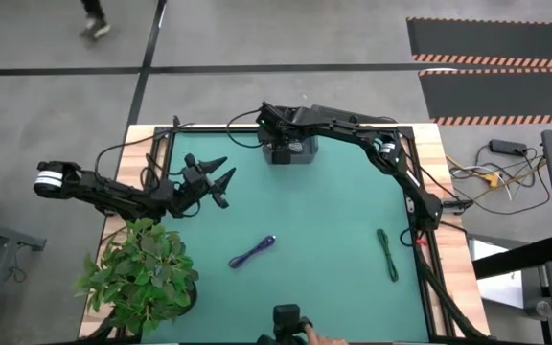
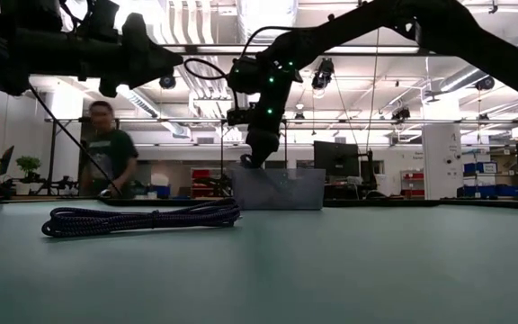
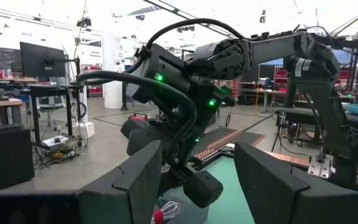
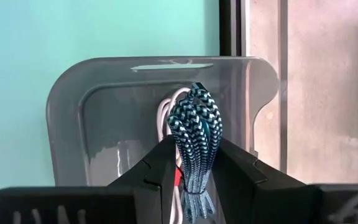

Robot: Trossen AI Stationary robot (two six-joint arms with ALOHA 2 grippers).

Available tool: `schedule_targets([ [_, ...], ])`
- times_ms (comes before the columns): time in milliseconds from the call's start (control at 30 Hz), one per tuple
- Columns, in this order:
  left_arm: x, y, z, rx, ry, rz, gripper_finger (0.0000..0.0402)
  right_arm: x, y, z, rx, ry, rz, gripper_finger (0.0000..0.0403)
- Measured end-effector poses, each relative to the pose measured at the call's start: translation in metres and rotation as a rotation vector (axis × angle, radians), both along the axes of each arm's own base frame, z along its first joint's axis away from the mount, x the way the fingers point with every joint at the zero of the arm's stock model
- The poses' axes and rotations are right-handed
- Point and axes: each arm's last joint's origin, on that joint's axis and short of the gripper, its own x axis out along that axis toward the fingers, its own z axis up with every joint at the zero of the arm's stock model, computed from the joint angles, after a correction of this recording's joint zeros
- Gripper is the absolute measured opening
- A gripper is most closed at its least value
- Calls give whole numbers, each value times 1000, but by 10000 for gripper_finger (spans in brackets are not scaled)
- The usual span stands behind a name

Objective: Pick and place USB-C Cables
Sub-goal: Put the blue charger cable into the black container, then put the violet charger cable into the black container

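Blue cable pinched in right claw (above grey tray).

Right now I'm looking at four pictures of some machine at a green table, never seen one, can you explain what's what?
It is a robot with two dark arms at a green table. One picture looks straight down, one looks level across the tabletop, and two come from cameras on the wrists. The right gripper hangs over a grey tray at the far edge, jaws shut on a blue cable; a white cable already lies inside. The left gripper waits open at the left. A purple cable and a dark green cable lie on the table, beside a potted plant.
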Motion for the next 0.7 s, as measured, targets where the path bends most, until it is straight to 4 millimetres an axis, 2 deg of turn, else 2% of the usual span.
schedule_targets([
  [367,0,-1,-3,1,25,-8,187,0,-1,0,1,-3,-4,109],
  [700,0,-1,-4,1,32,-8,187,1,-2,1,11,-41,-71,177],
])
